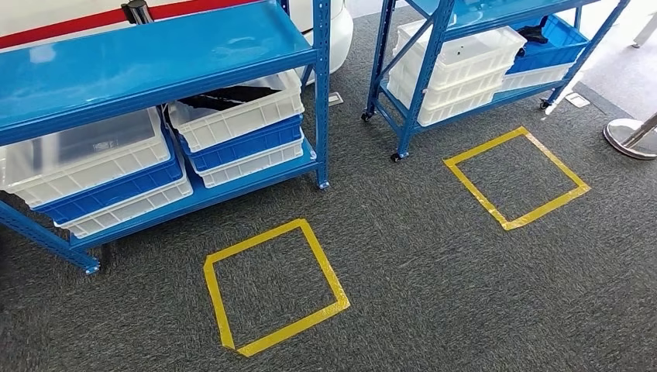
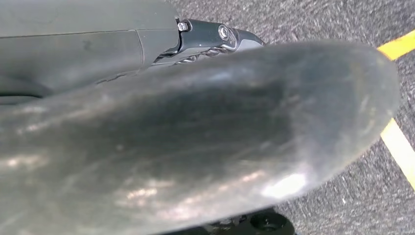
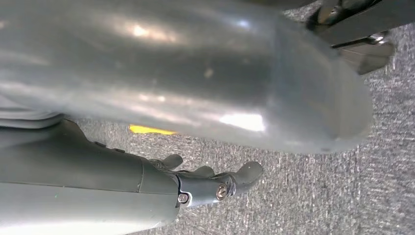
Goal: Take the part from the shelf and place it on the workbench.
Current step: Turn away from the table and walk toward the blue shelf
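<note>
A dark part (image 1: 228, 97) lies in the upper white bin (image 1: 240, 116) on the lower level of the left blue shelf (image 1: 155, 46). Another dark item (image 1: 534, 32) sits in a blue bin on the right blue shelf (image 1: 434, 46). My left hand (image 2: 195, 137) hangs above the grey carpet, its thick thumb close to the camera and a dark finger (image 2: 210, 36) stretched out beside it, holding nothing. My right hand (image 3: 195, 83) also hangs over the carpet, its dark fingers (image 3: 230, 183) loosely apart and empty.
Two yellow tape squares mark the carpet, one (image 1: 325, 263) before the left shelf and one (image 1: 474, 194) before the right shelf. White and blue bins are stacked on both shelves. A metal post base (image 1: 629, 138) stands at the far right.
</note>
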Available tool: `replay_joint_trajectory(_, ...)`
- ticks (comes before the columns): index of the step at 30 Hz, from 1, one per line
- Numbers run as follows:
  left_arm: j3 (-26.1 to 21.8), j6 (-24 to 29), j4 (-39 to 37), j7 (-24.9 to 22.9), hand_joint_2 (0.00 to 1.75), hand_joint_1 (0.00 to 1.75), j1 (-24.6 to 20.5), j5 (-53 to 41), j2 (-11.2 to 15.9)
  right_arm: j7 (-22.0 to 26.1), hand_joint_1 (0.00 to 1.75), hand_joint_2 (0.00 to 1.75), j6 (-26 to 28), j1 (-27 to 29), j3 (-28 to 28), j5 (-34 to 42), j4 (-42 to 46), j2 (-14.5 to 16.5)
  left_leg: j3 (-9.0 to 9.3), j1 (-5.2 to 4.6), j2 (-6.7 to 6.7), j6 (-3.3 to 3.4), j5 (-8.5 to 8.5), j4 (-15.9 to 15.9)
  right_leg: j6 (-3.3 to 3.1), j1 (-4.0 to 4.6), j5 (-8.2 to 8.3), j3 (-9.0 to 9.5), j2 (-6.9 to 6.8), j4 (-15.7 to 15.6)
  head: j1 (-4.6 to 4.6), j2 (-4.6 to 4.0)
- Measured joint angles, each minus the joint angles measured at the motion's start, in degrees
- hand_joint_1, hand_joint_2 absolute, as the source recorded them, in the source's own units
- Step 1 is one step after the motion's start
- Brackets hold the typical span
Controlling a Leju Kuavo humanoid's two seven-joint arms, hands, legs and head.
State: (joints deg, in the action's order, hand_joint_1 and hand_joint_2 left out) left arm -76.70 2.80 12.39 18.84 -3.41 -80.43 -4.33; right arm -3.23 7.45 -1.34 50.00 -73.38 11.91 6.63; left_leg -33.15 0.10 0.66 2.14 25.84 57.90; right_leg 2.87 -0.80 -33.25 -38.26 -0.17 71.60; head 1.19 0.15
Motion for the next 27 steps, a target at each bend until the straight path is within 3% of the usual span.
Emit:
replay_joint_trajectory(2, 0.0, 0.0, 0.0, 0.0, 0.0, 0.0, 0.0, 0.0, -0.1, 0.0, 0.0, 0.0, 0.0, 0.0, 0.2, 0.0, 0.0, -0.1, 0.39, -0.05, 0.22, -0.38, 0.37, 0.1, 1.06, -0.14, 3.82, 2.77, 0.0, -7.5, -0.04, 0.0)
replay_joint_trajectory(4, 0.0, 0.0, 0.0, 0.0, 0.0, 0.0, 0.0, 0.0, -0.1, 0.0, 0.0, 0.0, 0.1, -0.1, 0.4, 0.0, 0.0, -0.1, 0.58, -0.35, 0.36, -0.92, 0.84, 0.3, 0.68, -0.14, 6.23, 5.08, 0.03, -12.6, 0.05, 0.0)
replay_joint_trajectory(7, 0.0, -0.1, 0.0, 0.0, 0.0, 0.0, 0.0, 0.0, -0.2, 0.0, 0.0, 0.0, 0.1, -0.1, 0.5, -0.1, 0.0, -0.1, 0.66, -0.45, 0.4, -1.63, 1.17, 0.5, -0.76, -0.16, 6.81, 5.63, 0.05, -13.4, 0.14, 0.0)
replay_joint_trajectory(9, 0.0, -0.2, 0.0, 0.0, 0.0, 0.0, 0.0, 0.0, -0.2, 0.0, 0.0, 0.0, 0.2, -0.1, 0.5, -0.1, 0.0, -0.1, -0.01, -0.28, 0.17, -2.26, 2.53, 2.4, -1.43, -0.59, 6.86, 5.87, 0.02, -13.6, 0.27, 0.0)
replay_joint_trajectory(12, 0.0, -0.2, 0.0, 0.0, 0.0, 0.0, 0.0, 0.0, -0.3, 0.0, 0.0, 0.0, 0.3, -0.1, 0.5, -0.2, 0.0, 0.0, -4.59, 0.15, -0.11, -3.07, 7.35, 11.9, -2.18, -0.77, 6.61, 6.3, -0.04, -13.7, 0.49, 0.0)
replay_joint_trajectory(13, 0.0, -0.2, -0.1, -0.1, 0.0, 0.0, 0.1, 0.0, -0.3, 0.0, 0.0, 0.0, 0.3, -0.1, 0.5, -0.2, 0.0, 0.0, -6.21, 0.32, -0.13, -3.26, 8.21, 14.8, -2.28, -0.76, 6.52, 6.42, -0.05, -13.7, 0.49, 0.0)
replay_joint_trajectory(14, 0.0, -0.2, -0.1, -0.1, 0.0, 0.0, 0.1, 0.0, -0.3, 0.0, 0.0, 0.0, 0.3, -0.1, 0.5, -0.3, 0.0, 0.0, -7.1, 0.48, -0.15, -3.4, 7.97, 16.0, -2.3, -0.81, 6.41, 6.55, -0.03, -13.6, 0.49, 0.0)
replay_joint_trajectory(15, 0.0, -0.2, -0.1, -0.1, 0.0, 0.0, 0.1, 0.0, -0.3, 0.0, 0.0, 0.0, 0.3, -0.1, 0.5, -0.3, 0.0, 0.0, -6.94, 0.66, -0.19, -3.51, 6.65, 15.1, -2.26, -0.89, 6.28, 6.75, 0.02, -13.6, 0.49, 0.0)
replay_joint_trajectory(17, 0.0, -0.2, -0.1, -0.3, 0.0, 0.0, 0.1, 0.0, -0.4, -0.1, 0.0, 0.0, 0.2, -0.1, 0.5, -0.3, 0.0, 0.0, -3.91, 1.06, -0.39, -3.68, 2.42, 8.4, -1.83, -1.05, 5.88, 7.3, 0.12, -13.6, 0.51, 0.0)
replay_joint_trajectory(19, 0.0, -0.3, -0.2, -1.1, 0.0, 0.0, 0.0, -0.2, -0.5, -0.7, 0.0, 0.0, 0.0, -0.1, 0.5, -0.6, 0.0, 0.0, -1.05, 1.04, -0.45, -3.52, 0.48, 2.7, -1.09, -0.79, 5.38, 7.55, 0.14, -13.6, 0.54, 0.0)
replay_joint_trajectory(23, 0.0, -0.3, -0.3, -2.3, 0.0, 0.0, 0.2, -0.5, -0.6, -1.4, 0.0, 0.0, -0.4, -0.1, 0.5, -0.9, 0.0, 0.1, -0.23, 0.63, -0.23, -1.98, 0.72, 1.1, 0.22, -0.68, 4.92, 7.74, 0.07, -13.9, 0.54, 0.0)
replay_joint_trajectory(25, 0.0, -0.3, -0.3, -2.3, 0.0, 0.0, 0.2, -0.5, -0.7, -1.4, 0.0, 0.0, -0.4, -0.1, 0.5, -0.9, 0.0, 0.1, 0.05, 0.7, -0.19, -1.07, 0.59, 0.7, 0.11, -0.58, 3.08, 6.07, 0.08, -10.3, 0.48, 0.0)
replay_joint_trajectory(27, 0.0, -0.3, -0.3, -2.4, 0.0, 0.0, 0.2, -0.6, -0.7, -1.4, 0.0, 0.0, -0.4, 0.0, 0.5, -1.0, 0.0, 0.1, 0.11, 0.52, -0.2, -0.45, 0.76, 0.7, -0.57, -0.45, 0.08, 1.9, 0.09, -2.8, 0.44, 0.0)
